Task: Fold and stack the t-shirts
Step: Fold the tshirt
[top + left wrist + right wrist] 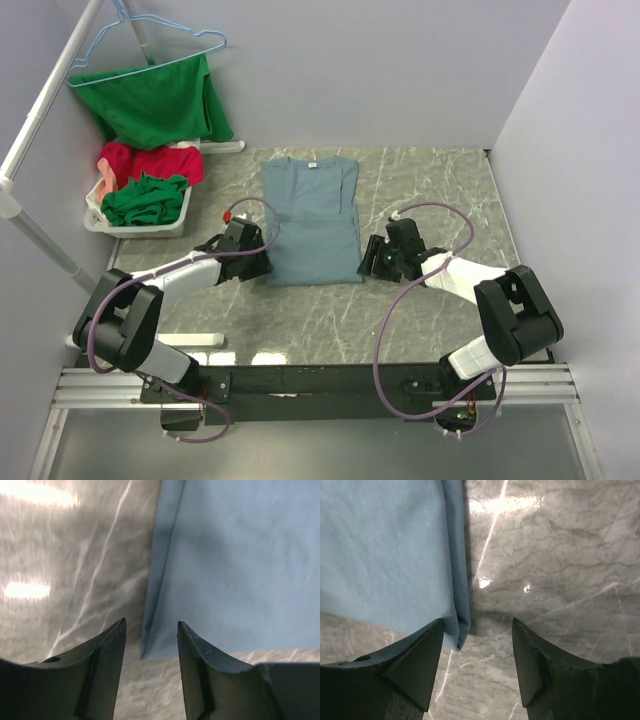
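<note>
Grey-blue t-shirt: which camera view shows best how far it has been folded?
The top external view: the whole grey-blue t-shirt lies flat on the marble table, sides folded in to a rectangle. Each wrist view shows just one near corner of it, with a folded edge.

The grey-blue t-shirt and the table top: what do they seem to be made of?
Grey-blue t-shirt: soft matte cloth, probably a cotton knit; its folded edges lie limp and flat. Table top: glossy, grey-green with white veins, mirroring lamps; marble or a marble-look laminate, I cannot tell which.
</note>
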Controlling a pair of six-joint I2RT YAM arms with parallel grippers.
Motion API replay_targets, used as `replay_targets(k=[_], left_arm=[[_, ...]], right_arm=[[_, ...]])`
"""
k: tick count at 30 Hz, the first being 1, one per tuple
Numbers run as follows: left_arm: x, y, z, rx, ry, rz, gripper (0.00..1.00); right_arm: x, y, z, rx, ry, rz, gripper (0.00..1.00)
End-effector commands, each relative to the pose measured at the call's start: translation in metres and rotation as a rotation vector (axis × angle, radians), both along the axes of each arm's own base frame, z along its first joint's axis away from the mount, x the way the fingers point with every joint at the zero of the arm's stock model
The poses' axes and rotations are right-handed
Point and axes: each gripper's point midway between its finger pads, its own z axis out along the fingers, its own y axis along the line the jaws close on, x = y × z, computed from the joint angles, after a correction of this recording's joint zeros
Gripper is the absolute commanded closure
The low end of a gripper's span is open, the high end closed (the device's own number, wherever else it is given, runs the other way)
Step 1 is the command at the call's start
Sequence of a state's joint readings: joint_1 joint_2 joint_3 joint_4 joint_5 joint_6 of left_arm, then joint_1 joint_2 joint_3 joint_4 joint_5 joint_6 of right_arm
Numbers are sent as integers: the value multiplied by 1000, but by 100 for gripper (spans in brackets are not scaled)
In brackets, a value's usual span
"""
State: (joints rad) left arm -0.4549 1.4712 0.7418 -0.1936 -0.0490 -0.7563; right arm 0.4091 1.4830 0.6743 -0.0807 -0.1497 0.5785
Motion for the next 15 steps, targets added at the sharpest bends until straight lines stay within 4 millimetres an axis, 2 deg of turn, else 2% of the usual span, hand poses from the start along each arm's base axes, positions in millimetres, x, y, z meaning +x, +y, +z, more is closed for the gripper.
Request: replay_targets(k=[1,6,15], left_arm=[[-11,-6,-1,-48,3,-18,50],[-15,-4,-15,-39,21,-15,51],[-16,-10,-25,-56,55,-25,55]], right_arm=[[5,11,10,55,-54,16,36],[2,14,4,62,-30,26,38],[-1,27,3,97,-16,51,46]])
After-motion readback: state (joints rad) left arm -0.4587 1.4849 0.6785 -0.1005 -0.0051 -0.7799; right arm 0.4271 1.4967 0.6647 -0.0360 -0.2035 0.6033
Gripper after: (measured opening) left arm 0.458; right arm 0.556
